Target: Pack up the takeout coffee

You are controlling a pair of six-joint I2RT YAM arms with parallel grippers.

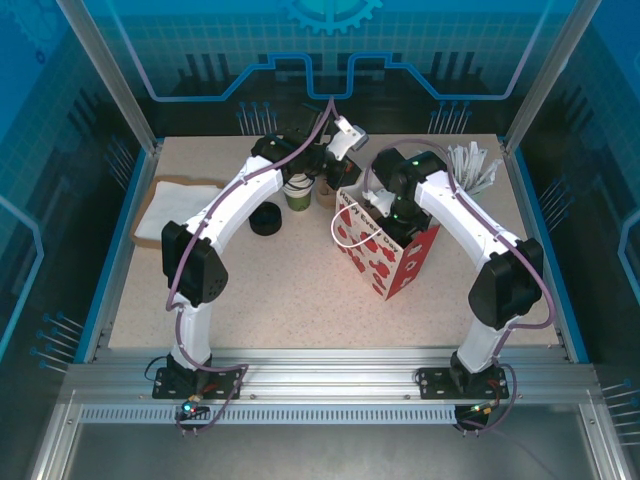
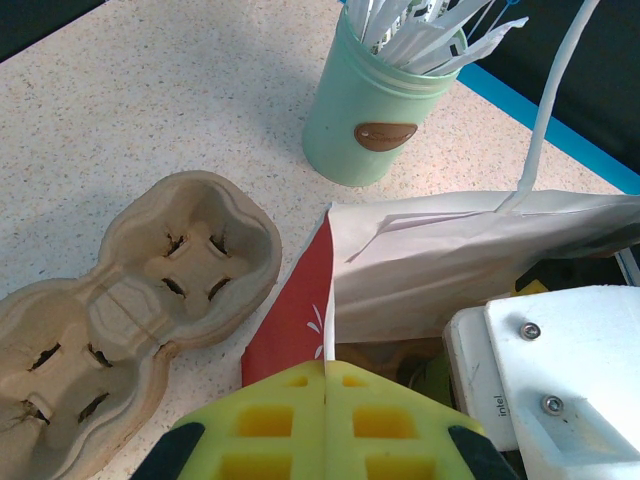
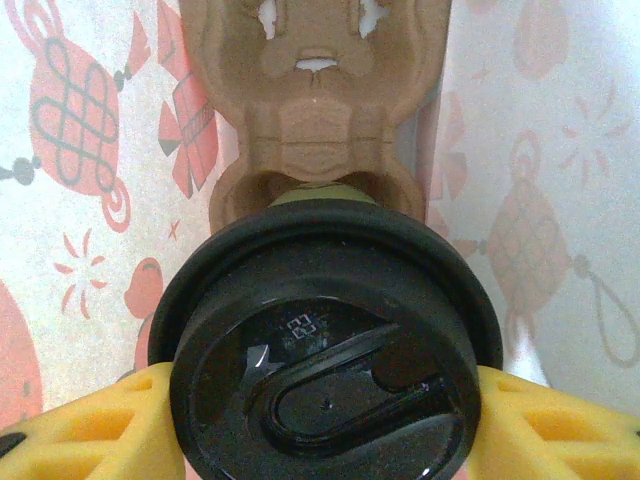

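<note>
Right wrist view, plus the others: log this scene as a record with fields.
bag: upright, open, red and white
coffee: black lid on, inside bag, over a carrier
right fingers: shut on coffee
left fingers: shut on bag edge
table: loose lid, second carrier, stirrer jar

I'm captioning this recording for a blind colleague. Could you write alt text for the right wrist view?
The right gripper holds the black-lidded takeout coffee between its yellow fingers, seen from directly above. The cup is inside a white paper bag printed with red knots, with a brown pulp cup carrier beneath it.
</note>
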